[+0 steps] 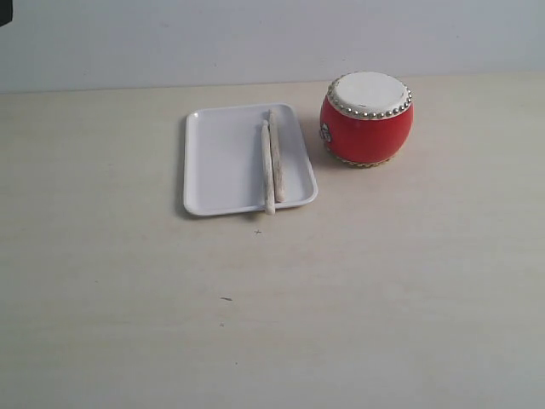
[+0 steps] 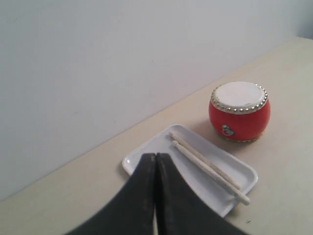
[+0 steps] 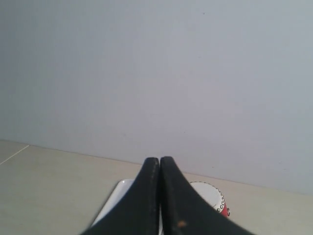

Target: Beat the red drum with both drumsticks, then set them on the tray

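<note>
Since both drumsticks [image 1: 276, 158] lie on the tray [image 1: 221, 162] beside the red drum [image 1: 366, 128], left claw [image 2: 155, 157] and right claw [image 3: 159, 160] hang pinched together, empty.

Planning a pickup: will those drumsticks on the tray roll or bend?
The drumsticks look slim and round, so probably roll if nudged, though the tray rim may catch them. Straight and wooden-looking, so likely stiff and light.
</note>
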